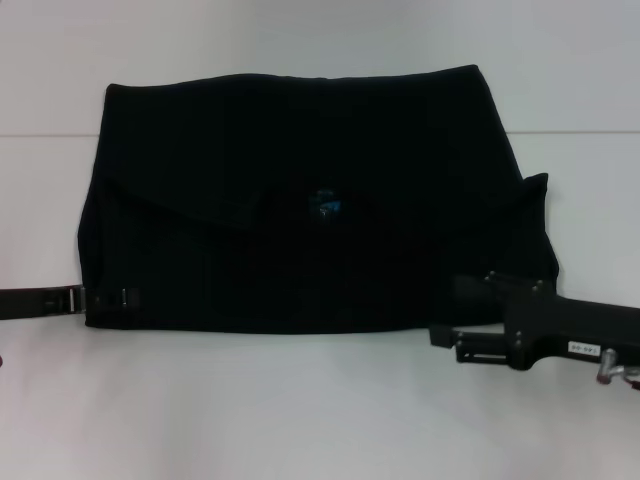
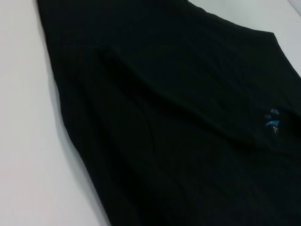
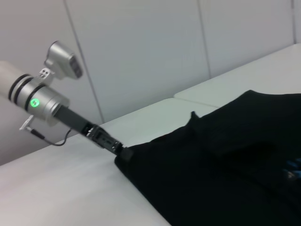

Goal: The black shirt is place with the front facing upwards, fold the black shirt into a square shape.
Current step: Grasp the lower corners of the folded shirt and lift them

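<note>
White table (image 1: 300,410) under everything, with the black shirt (image 1: 300,200) folded wide across the frame's centre, blue neck label (image 1: 325,203) up. Left gripper (image 1: 105,297) at the shirt's lower-left edge, right gripper (image 1: 450,335) at its lower-right corner; the right doesn't grip it yet, cannot tell the left's grip.

Left claw (image 1: 105,297) low at the left, right claw (image 1: 460,315) raised at the right.

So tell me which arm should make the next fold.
Probably the left: the left gripper already sits at the black shirt's near left corner edge, while the right gripper sits beside the near right corner.
</note>
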Motion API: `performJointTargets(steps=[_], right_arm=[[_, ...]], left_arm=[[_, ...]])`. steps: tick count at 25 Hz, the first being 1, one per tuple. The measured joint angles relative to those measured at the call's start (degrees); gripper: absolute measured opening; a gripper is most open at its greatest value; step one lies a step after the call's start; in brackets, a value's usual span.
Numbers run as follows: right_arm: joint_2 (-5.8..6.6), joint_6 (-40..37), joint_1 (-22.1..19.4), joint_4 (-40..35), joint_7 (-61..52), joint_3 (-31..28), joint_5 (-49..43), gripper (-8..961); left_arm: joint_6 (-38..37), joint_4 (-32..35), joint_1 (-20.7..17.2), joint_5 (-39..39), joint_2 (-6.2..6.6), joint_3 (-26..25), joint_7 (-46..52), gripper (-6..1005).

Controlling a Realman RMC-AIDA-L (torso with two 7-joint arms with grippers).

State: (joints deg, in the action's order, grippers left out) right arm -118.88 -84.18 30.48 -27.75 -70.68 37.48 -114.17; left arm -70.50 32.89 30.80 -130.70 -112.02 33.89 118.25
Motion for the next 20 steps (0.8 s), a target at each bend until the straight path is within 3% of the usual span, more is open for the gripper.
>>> performJointTargets(steps=[3, 6, 10, 14, 16, 18, 20], right_arm=[[0.76, 0.03, -0.11, -1.9, -4.35, -0.54, 0.06, 926], [2.26, 0.58, -0.27, -6.2, -13.85, -0.59, -0.56, 925], [6.27, 1.2, 0.63, -12.58, -33.42, -0.43, -4.74, 925], [11.26, 1.75, 4.24, -15.21, -54.2, 0.04, -13.97, 925], [12.72, 2.41, 6.87, -14.94, -64.4, 0.01, -20.76, 924], [12.7, 3.35, 9.04, -14.6, -70.26, 0.0, -25.71, 924], [11.76, 4.24, 10.75, -13.73, -72.2, 0.45, -28.47, 924]], left_arm=[[-0.23, -0.01, 0.25, 0.0, 0.1, 0.13, 0.02, 751], [-0.8, -0.04, 0.56, 0.0, 0.32, 0.12, 0.01, 670], [-1.23, 0.14, 0.69, 0.0, 0.34, -0.06, 0.0, 484], [-1.6, 0.28, 0.72, 0.02, 0.44, -0.04, -0.27, 310], [-1.73, 0.34, 0.73, 0.1, 0.43, -0.07, -0.34, 191], [-1.88, 0.34, 0.79, 0.2, 0.43, -0.12, -0.39, 41], [-1.9, 0.11, 1.06, 0.25, 0.44, -0.14, -0.46, 36]])
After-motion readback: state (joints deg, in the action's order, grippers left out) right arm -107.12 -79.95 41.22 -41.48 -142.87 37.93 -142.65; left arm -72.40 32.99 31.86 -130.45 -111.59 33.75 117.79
